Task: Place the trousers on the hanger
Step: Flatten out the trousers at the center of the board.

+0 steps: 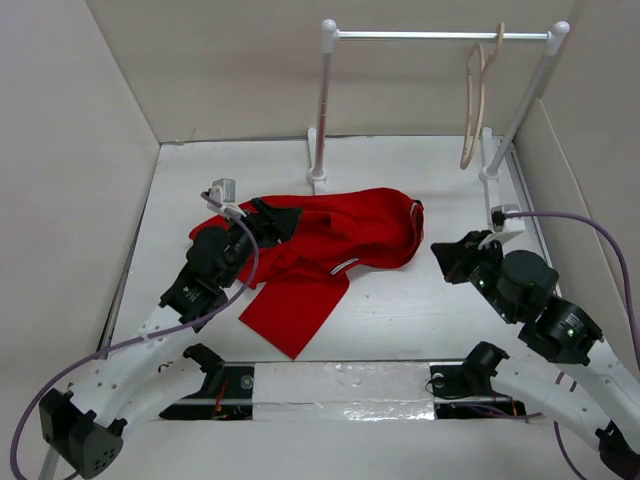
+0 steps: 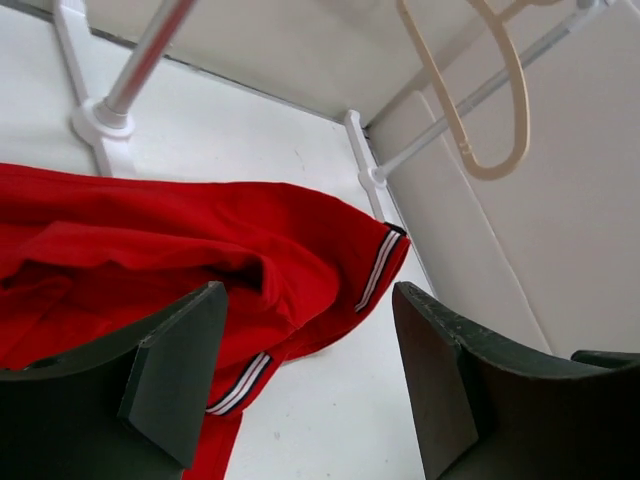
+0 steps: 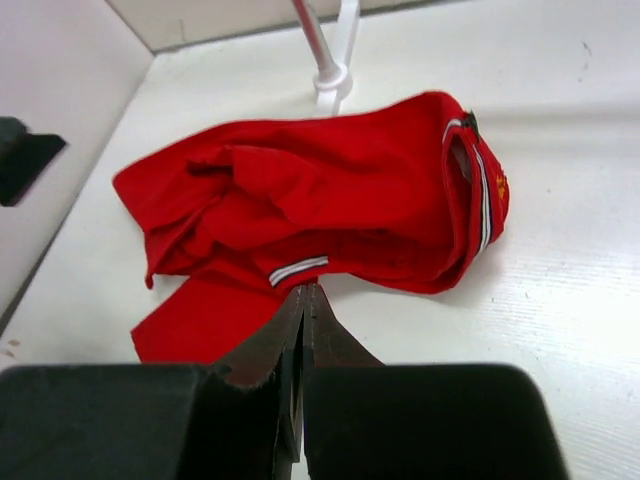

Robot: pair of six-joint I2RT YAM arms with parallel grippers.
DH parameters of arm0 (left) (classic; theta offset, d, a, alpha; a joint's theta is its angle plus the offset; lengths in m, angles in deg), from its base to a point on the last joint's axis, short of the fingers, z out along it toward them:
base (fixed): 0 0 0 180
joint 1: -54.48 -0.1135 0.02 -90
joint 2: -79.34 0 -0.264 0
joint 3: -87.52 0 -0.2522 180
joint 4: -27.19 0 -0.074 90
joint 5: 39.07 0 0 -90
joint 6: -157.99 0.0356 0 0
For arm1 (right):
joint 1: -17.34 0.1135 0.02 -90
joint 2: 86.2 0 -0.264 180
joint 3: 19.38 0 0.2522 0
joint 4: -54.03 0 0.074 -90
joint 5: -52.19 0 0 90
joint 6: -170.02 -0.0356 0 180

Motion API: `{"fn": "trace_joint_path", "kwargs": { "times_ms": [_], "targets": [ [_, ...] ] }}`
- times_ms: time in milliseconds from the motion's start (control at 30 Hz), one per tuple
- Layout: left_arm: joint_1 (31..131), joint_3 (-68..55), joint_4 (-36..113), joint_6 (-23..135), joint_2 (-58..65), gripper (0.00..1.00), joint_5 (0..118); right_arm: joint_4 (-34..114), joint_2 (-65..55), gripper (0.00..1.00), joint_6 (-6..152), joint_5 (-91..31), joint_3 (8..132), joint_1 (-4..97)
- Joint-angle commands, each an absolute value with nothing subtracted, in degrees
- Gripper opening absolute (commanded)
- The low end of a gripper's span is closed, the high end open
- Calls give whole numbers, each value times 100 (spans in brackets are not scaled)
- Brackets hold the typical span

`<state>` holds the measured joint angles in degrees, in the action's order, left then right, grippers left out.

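Top external: white walled table (image 1: 420, 310), trousers (image 1: 350, 235) heaped before rack (image 1: 440, 35), hanger (image 2: 489, 173) on rack bar, left gripper (image 2: 305, 380) agape and empty, right gripper (image 3: 303, 300) closed on nothing.

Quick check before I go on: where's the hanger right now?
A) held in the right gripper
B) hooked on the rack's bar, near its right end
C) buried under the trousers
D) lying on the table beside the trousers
B: the hanger hangs by its hook from the silver bar near the right post, while the trousers lie crumpled on the table.
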<state>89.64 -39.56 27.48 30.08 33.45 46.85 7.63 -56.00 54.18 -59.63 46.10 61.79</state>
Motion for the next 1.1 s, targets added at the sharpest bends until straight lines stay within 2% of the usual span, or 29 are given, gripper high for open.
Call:
{"fn": "trace_joint_path", "kwargs": {
  "times_ms": [0,33,133,200,267,300,333,367,400,433,500,533,567,600,667,700,733,800,967,1067],
  "targets": [
    [8955,-4189,3242,3012,3696,65,4118,627,-5360,11,5252,-5960,4527,6111],
    [8955,-4285,3391,2959,3776,65,3874,617,-5315,35,5225,-6004,4536,6111],
    [8955,-4452,3892,2696,4049,61,3242,714,-5166,71,5199,-6162,4501,5980],
    [8955,-4514,4330,2520,4119,57,2792,758,-5017,79,5155,-6337,4448,5910],
    [8894,-4558,4708,2274,4085,54,2265,880,-4911,79,5128,-6338,4404,5769],
    [8841,-4550,4806,2203,4024,47,2167,985,-4832,77,5111,-6260,4360,5716],
    [8841,-4532,4886,2150,3988,41,2062,1047,-4805,45,5102,-6233,4325,5620],
    [8780,-4506,5078,2115,3953,20,1991,1091,-4779,24,5102,-6198,4299,5558],
    [8779,-4488,5202,2036,3909,7,1904,1196,-4744,3,5145,-6111,4246,5488],
    [8710,-4471,5333,1957,3891,0,1720,1258,-4665,0,5181,-6057,4220,5366],
    [8656,-4497,5598,1720,3996,0,1543,1425,-4577,0,5207,-5935,4149,5233],
    [8587,-4523,5659,1615,4066,1,1508,1635,-4524,0,5251,-5882,4053,5172],
    [8421,-4558,5677,1570,4119,13,1568,1759,-4376,31,5277,-5794,4026,5023],
    [8332,-4576,5704,1509,4224,39,1647,1864,-4270,51,5321,-5532,4000,4952],
    [8174,-4585,6044,1403,4304,65,1771,2015,-3929,82,5366,-5372,4043,4881],
    [8112,-4585,6186,1307,4374,86,1753,2015,-3831,87,5366,-5380,4052,4794],
    [8111,-4628,6353,1193,4418,93,1666,2171,-3751,94,5383,-5424,4026,4715],
    [8111,-4760,6521,1017,4532,99,1718,2531,-3541,95,5444,-5407,3903,4513],
    [8111,-5287,6154,674,4445,99,1867,3271,-3022,94,5532,-4897,3788,4003],
    [7927,-5332,5601,717,3937,99,1999,3430,-2539,93,5594,-4757,3902,3704]
  ]
}}
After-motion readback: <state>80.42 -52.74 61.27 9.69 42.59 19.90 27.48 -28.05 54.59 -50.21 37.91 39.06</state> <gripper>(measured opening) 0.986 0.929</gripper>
